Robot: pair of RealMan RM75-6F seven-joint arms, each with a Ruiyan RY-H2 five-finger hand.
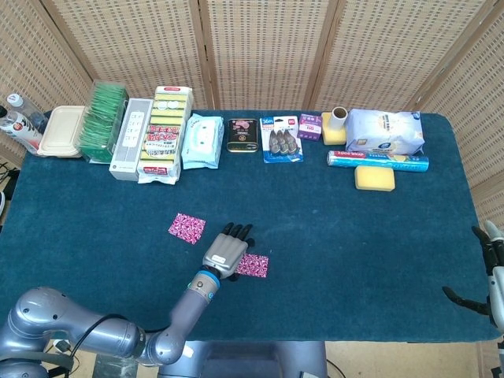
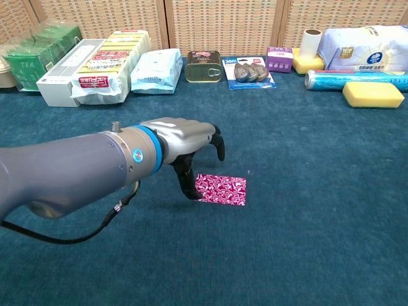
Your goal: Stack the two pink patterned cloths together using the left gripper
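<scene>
Two pink patterned cloths lie flat on the blue table cover. One cloth (image 1: 187, 228) lies alone to the left; in the chest view my left arm hides it. The other cloth (image 1: 257, 266) (image 2: 224, 190) lies near the front middle. My left hand (image 1: 227, 253) (image 2: 190, 135) hangs over this cloth's left edge with its fingers curled downward and apart. Its thumb tip reaches the cloth's left border and the hand holds nothing. My right hand (image 1: 490, 272) stays at the table's far right edge, fingers spread and empty.
A row of goods lines the back edge: green tea packs (image 2: 35, 56), a sponge pack (image 2: 108, 60), wipes (image 2: 154, 69), a tin (image 2: 204, 66), a blister pack (image 2: 250, 72), a foil roll (image 2: 354, 78) and a yellow sponge (image 2: 373, 94).
</scene>
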